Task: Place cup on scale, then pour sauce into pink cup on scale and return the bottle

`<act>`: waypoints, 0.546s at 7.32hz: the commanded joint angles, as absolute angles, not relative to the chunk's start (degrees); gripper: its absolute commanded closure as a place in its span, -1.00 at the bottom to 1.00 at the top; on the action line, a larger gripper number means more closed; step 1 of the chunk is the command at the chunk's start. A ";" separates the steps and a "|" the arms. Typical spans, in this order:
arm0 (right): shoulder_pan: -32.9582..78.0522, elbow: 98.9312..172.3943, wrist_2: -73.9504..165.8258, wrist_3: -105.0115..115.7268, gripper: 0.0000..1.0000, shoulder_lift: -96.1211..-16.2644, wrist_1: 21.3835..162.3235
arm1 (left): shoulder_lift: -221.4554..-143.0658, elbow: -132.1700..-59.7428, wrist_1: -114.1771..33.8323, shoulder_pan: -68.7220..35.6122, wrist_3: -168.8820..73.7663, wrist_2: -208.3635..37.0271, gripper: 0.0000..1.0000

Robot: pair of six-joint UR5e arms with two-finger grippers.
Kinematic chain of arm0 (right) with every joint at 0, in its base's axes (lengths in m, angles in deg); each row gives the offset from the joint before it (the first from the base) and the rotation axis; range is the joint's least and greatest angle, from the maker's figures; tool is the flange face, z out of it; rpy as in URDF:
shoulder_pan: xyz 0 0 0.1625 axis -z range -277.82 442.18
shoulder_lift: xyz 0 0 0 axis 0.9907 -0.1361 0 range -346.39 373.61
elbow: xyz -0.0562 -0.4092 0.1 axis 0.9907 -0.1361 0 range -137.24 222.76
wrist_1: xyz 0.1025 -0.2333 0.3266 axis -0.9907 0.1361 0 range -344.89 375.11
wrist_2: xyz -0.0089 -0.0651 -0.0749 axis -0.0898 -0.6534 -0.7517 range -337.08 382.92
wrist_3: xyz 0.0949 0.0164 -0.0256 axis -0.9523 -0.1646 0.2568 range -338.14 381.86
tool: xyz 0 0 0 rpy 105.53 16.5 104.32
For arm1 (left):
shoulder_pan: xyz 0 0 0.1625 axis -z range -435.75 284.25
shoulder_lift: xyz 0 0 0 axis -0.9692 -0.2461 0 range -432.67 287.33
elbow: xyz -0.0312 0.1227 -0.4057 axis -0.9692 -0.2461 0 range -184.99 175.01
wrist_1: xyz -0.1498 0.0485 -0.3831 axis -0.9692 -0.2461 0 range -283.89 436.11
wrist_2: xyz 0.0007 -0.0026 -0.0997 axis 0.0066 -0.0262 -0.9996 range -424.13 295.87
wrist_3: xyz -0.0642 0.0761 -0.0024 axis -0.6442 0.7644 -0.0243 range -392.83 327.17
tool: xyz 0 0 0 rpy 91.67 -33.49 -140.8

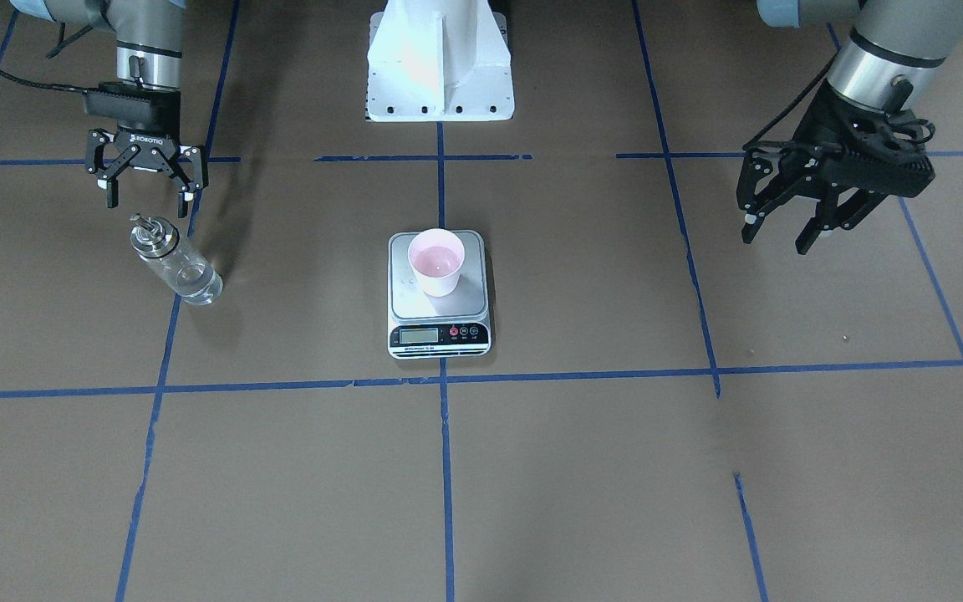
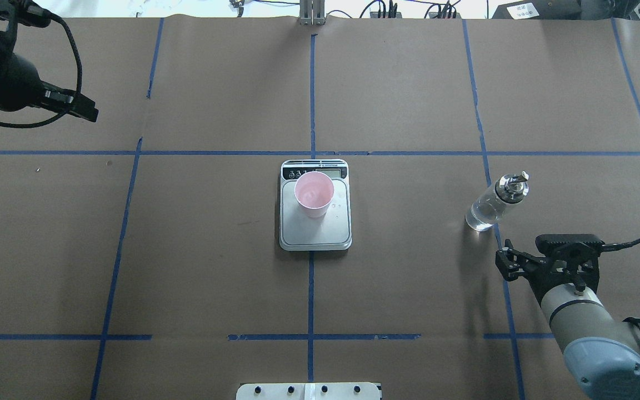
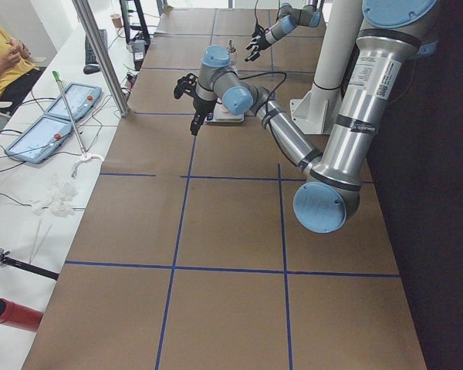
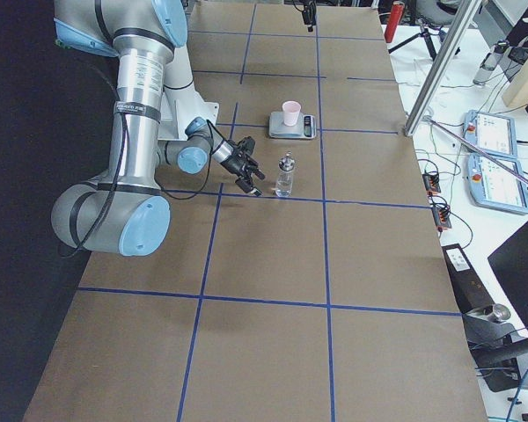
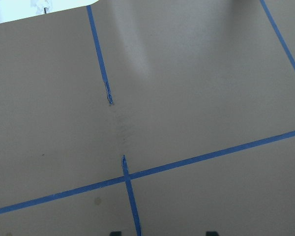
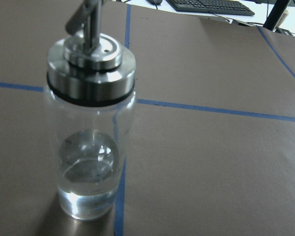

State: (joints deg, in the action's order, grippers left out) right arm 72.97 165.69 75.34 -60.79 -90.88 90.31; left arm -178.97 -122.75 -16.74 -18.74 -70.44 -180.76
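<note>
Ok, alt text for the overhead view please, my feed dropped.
Pink cup stands on the scale mid-frame. The glass bottle stands upright, unheld, at right, just ahead of the open right end effector.

Cup (image 2: pixel 314 194) on scale (image 2: pixel 314 232); bottle (image 2: pixel 489 208) well apart, robot's right.

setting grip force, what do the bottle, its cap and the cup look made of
Bottle: clear glass by the look, glossy; the liquid shows through it. Cap: polished metal, silver with bright reflections. Cup: matte pale pink, likely plastic or paper; cannot tell which.
</note>
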 commanded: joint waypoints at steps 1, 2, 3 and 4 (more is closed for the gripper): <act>65.96 166.50 85.36 -45.00 -1.00 -92.21 90.25 | -179.01 -122.15 -16.79 -18.71 -70.36 -180.85 -0.30; 63.13 166.16 89.93 -40.41 -1.00 -92.21 90.34 | -179.10 -122.15 -16.79 -18.71 -70.36 -180.85 -0.30; 57.54 166.07 95.98 -33.58 -1.00 -91.60 89.12 | -179.10 -122.15 -16.79 -18.71 -70.36 -180.85 -0.30; 48.78 163.46 106.74 -25.33 -1.00 -91.59 83.98 | -178.93 -122.15 -16.71 -18.62 -70.27 -180.77 -0.30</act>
